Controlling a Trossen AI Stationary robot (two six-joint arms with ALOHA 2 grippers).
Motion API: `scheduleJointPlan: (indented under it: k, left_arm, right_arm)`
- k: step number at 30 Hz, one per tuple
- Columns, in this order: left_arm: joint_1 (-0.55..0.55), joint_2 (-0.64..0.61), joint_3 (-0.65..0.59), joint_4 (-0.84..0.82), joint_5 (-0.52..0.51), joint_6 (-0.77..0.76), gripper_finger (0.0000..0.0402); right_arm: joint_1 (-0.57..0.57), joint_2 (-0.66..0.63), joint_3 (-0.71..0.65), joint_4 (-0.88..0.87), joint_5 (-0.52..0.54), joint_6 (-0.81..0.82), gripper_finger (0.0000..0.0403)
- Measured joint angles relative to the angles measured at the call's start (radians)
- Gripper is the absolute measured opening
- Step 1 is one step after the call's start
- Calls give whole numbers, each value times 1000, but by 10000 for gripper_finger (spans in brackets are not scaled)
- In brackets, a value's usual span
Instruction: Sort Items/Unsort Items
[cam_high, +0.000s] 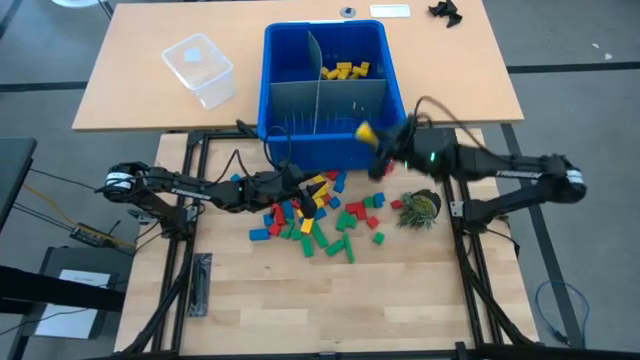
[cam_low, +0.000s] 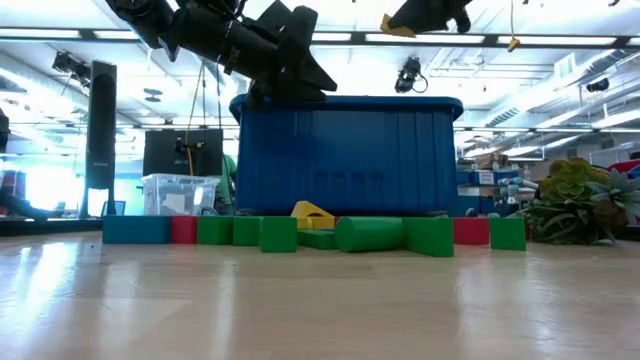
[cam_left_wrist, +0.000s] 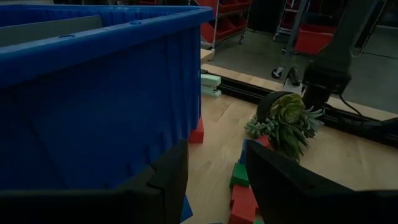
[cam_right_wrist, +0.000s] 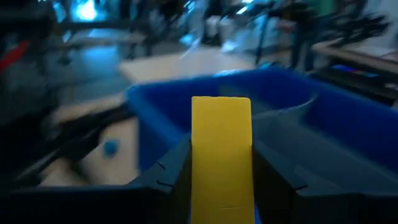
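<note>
The items, small red, yellow, green and blue blocks (cam_high: 315, 220), lie in a loose pile on the wooden table in front of the blue bin (cam_high: 268, 80). Several yellow blocks (cam_high: 345, 70) lie in the bin's far right compartment. My right gripper (cam_high: 372, 135) is up over the bin's near right corner, shut on one yellow block (cam_right_wrist: 221, 143). My left gripper (cam_left_wrist: 214, 186) hovers open over the pile's far left part, close to the bin's near wall, with nothing between its fingers. My right gripper pinches the yellow block by its two long sides (cam_right_wrist: 194, 168) between its two fingers. The fingers lie about level, coming from the table's right side. The block sticks out forward past the fingertips and is lifted clear, above the bin's rim.
Grey divider sheets (cam_high: 320, 95) split the bin into compartments. A small potted succulent (cam_high: 418, 208) stands right of the pile. A clear plastic container (cam_high: 200, 68) stands at the far left of the back table. Bare wood lies near the front edge.
</note>
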Motion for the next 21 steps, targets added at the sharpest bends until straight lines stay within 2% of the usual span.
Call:
scheduleJointPlan:
  k: [4,7,11,17,21]
  left_arm:
    - [0,0,0,0,0,0,168]
    - [0,0,0,0,0,0,168]
    - [0,0,0,0,0,0,168]
    - [0,0,0,0,0,0,168]
    - [0,0,0,0,0,0,168]
  right_arm:
    - [-220,33,0,59,-155,-14,127]
    - [-355,96,0,94,-214,-33,127]
    - [-520,201,-1,299,-312,-14,127]
    - [-711,395,0,589,-414,134,127]
    - [-796,503,35,613,-472,215,127]
